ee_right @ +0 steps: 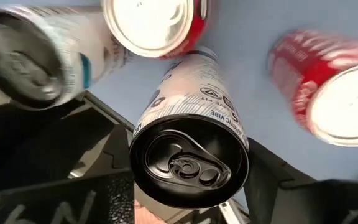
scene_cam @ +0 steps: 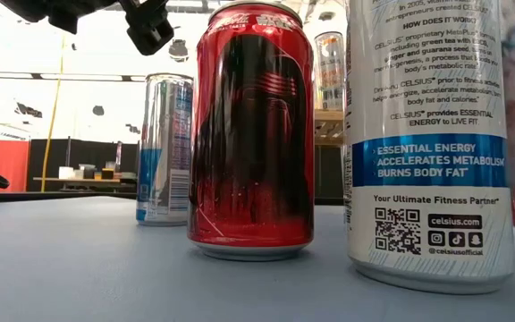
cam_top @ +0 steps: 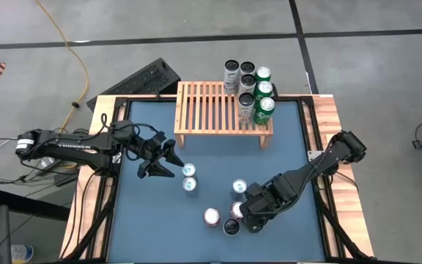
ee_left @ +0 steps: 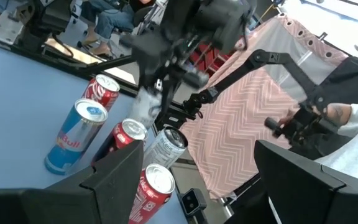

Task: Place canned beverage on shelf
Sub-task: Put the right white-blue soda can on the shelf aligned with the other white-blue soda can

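Gripping a white black-topped can [ee_right: 188, 158], the right gripper [cam_top: 249, 213] works at the near-right part of the table [cam_top: 152, 220], inside a cluster of loose cans. In the right wrist view this can stands upright between the two dark fingers [ee_right: 114, 155], its long axis running straight up toward the camera, so the gripper holds it from above. The fingers flank the can closely and already grip its wall, but whether the can has begun to lift off the mat cannot be told.

The shelf [cam_top: 211, 110] sits at the far edge of the table, well apart from this can; the carry must run from the near-right cluster to the far edge. Seven cans [cam_top: 251, 92] already stand on its right end; the slats to their left are bare.

The right arm is the nearer one to this cluster. The left gripper [cam_top: 165, 160] hangs with jaws spread and empty over the left-centre of the table, just beside two blue-and-silver cans [cam_top: 189, 178].

Obscured items: in the high view the right gripper covers the target can. The low view is filled by a red can [scene_cam: 251, 134] and a white Celsius can [scene_cam: 427, 134], so the shelf is mostly hidden there. Neighbouring red cans [ee_right: 322, 87] stand close to the target, so contact during the lift is a risk.
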{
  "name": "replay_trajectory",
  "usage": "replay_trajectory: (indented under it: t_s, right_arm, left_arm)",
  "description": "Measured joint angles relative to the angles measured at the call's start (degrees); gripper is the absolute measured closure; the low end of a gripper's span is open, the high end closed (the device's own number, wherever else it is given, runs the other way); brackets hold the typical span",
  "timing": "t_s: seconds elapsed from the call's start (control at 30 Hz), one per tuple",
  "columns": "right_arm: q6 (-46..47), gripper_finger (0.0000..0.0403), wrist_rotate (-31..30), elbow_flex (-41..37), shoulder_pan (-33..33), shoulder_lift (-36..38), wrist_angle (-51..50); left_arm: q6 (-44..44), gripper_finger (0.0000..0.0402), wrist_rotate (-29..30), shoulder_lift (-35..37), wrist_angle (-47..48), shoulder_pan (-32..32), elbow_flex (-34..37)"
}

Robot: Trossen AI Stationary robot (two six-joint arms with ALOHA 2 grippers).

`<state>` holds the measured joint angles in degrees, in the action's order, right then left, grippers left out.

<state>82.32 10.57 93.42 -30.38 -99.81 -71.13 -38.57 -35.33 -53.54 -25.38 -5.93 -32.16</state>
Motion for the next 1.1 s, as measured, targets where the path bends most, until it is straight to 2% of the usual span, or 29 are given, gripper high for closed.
replay_trajectory:
  t_s: [0.23,0.4,0.7,0.97,1.1]
  right_arm:
    - [-8.1,0.0247,-1.8,13.6,3.8,0.0,-18.9]
    - [-12.8,0.0247,-6.2,19.8,7.7,2.4,-18.4]
    - [-24.3,0.0249,-7.7,24.6,15.8,5.0,-19.0]
    - [-40.6,0.0249,-7.9,28.8,24.8,4.8,-18.9]
    - [-49.6,0.0249,-8.1,31.0,28.7,3.9,-19.0]
  left_arm:
    - [-0.1,0.0109,0.0,0.0,0.8,0.0,0.0]
    - [0.0,0.0109,0.9,0.0,1.1,0.0,0.0]
    - [-0.2,0.0109,2.8,0.0,2.0,0.0,0.0]
    - [-0.7,0.0109,5.7,0.0,1.3,0.0,0.0]
    - [-1.8,0.0109,6.3,0.0,-2.8,-0.1,0.0]
